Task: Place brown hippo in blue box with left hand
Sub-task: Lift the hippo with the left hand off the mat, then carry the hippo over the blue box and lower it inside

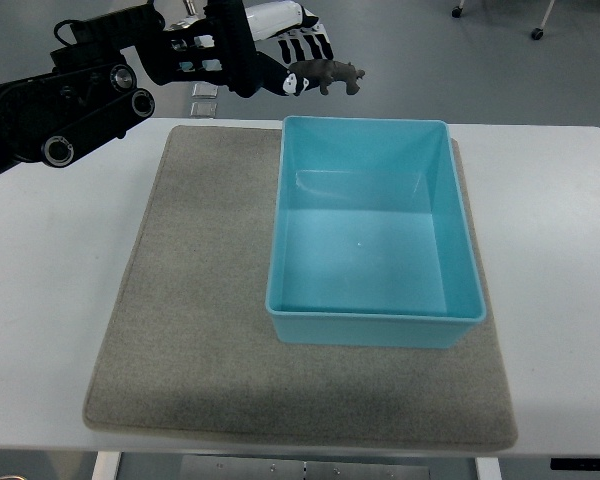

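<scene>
I am looking down on the table (560, 200), and my left arm (60, 110) is reaching in from the picture's left edge, high up near the far side. The left hand (280, 55) is pinching the brown hippo (327, 74) with its black-and-white fingers (305, 45) curled around the toy's rear end, so the head and front legs are sticking out to the right. The hippo is hanging in the air, clear of any surface, just past the far rim of the blue box (460, 240) and a little left of that rim's middle. From this steep view it appears over the floor beyond the table edge, though I cannot judge its height, and so cannot say what it is really above.

The blue box is resting on the grey mat (200, 330), toward the mat's right side, with its far edge close to the mat's far edge. Its inside is showing only bare blue floor and walls. The mat is lying flat across the middle of the white table, and a wide strip of it is lying open to the left of the box and in front of it. My right arm is not showing anywhere in the view.
</scene>
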Controlling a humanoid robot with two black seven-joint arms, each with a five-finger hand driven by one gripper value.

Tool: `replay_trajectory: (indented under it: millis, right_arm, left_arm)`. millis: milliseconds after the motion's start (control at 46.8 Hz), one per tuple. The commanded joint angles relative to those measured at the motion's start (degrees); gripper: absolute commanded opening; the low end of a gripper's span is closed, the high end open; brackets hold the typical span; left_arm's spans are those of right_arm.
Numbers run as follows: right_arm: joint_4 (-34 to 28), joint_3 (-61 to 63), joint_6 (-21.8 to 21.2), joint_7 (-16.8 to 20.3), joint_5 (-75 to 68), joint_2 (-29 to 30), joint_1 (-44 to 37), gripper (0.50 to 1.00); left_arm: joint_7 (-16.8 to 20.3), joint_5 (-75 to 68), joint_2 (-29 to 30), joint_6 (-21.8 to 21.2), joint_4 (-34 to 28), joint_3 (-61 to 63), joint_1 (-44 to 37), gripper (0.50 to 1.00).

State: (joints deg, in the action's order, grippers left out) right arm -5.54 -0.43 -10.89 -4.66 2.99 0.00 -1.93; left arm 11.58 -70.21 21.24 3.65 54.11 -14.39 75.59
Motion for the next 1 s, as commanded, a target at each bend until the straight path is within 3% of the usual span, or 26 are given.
replay_trajectory:
  millis: [0,278,983]
  right_arm:
    - [0.0,0.0,0.0,0.0,0.0,0.0,0.0,0.936]
    - [0.0,0.0,0.0,0.0,0.0,0.0,0.0,0.936]
    - [0.0,0.0,0.0,0.0,0.0,0.0,0.0,0.936]
  left_arm:
    - [0.0,-0.5,-0.1,0.9,3.5,0.3,-0.6,0.500]
    - [0.1,-1.3,-1.7,4.7,5.7,1.1,-3.6,0.500]
    - [0.1,-3.5,-5.3,4.7,4.8,3.7,-7.9,0.500]
